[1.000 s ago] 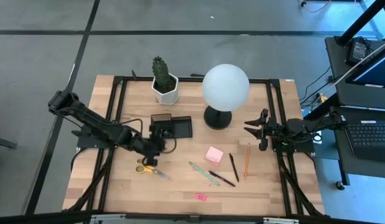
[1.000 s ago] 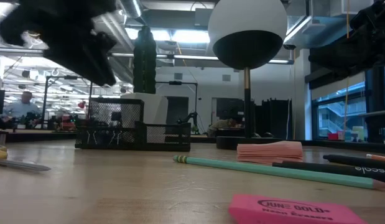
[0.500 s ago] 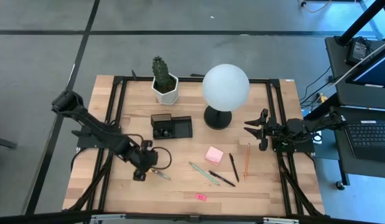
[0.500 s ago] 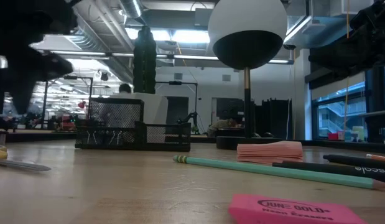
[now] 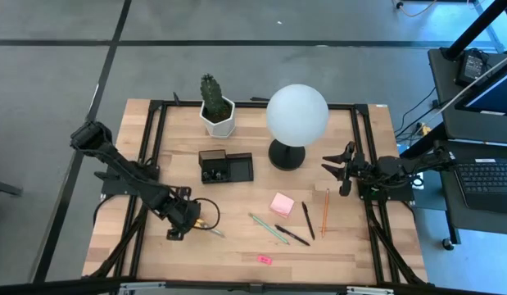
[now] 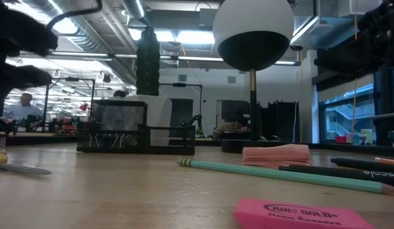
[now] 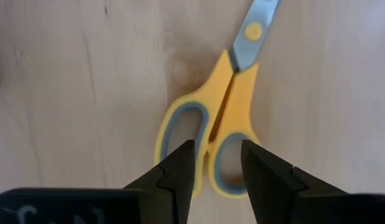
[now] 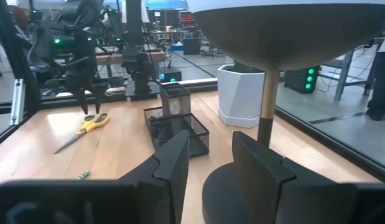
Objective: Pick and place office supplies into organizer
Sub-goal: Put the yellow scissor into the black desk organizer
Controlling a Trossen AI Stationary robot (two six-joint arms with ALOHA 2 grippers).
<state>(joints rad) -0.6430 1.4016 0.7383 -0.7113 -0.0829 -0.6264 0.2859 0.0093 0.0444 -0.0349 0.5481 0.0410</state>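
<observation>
The yellow-handled scissors [image 7: 211,140] lie flat on the table near its left side, also seen in the high view [image 5: 208,229] and the right wrist view [image 8: 85,128]. My left gripper [image 7: 218,165] hangs open just above their handles, pointing down, with one finger over each side of the place where the two loops meet. It touches nothing. The black mesh organizer [image 5: 226,167] stands farther back, toward the table's middle. My right gripper [image 5: 339,174] waits open and level at the right edge.
A pink sticky pad [image 5: 281,203], a green pencil [image 5: 268,229], black pens [image 5: 292,235], an orange pencil [image 5: 325,211] and a pink eraser [image 5: 264,260] lie in the near middle. The globe lamp [image 5: 296,115] and the cactus pot [image 5: 215,106] stand at the back.
My left gripper has gone from beside the organizer toward the table's near left and down, tipping over until it points down above the scissors' handles. Its fingers have stayed open. The scissors have not moved.
</observation>
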